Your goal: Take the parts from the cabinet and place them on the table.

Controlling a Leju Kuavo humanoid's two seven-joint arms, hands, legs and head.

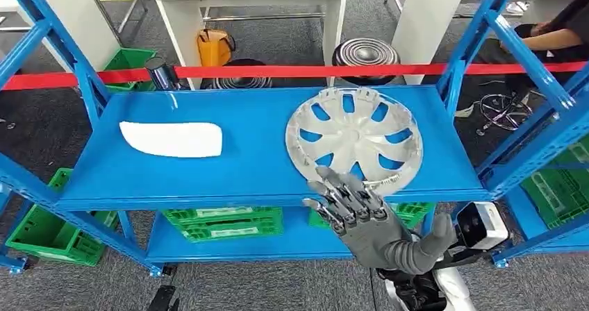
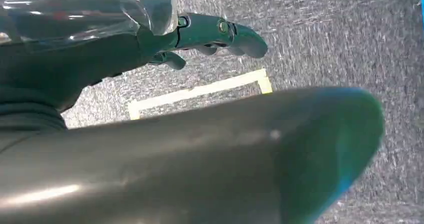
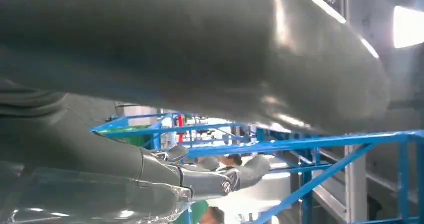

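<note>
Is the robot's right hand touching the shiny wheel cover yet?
Cannot tell. In the head view the right hand has its fingers spread and their tips overlap the near rim of the wheel cover on the shelf, but neither contact nor a gap is plain.

My right hand [image 1: 361,214] sits at the blue shelf's [image 1: 250,165] front edge. At twelve o'clock the silver wheel cover [image 1: 354,134] blocks; bare shelf opens toward ten o'clock, before the white part [image 1: 172,139].

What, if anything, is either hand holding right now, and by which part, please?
Nothing is held. The right hand reaches, fingers spread, toward the near rim of the silver hubcap without gripping it. The left hand hangs over the floor.
</note>
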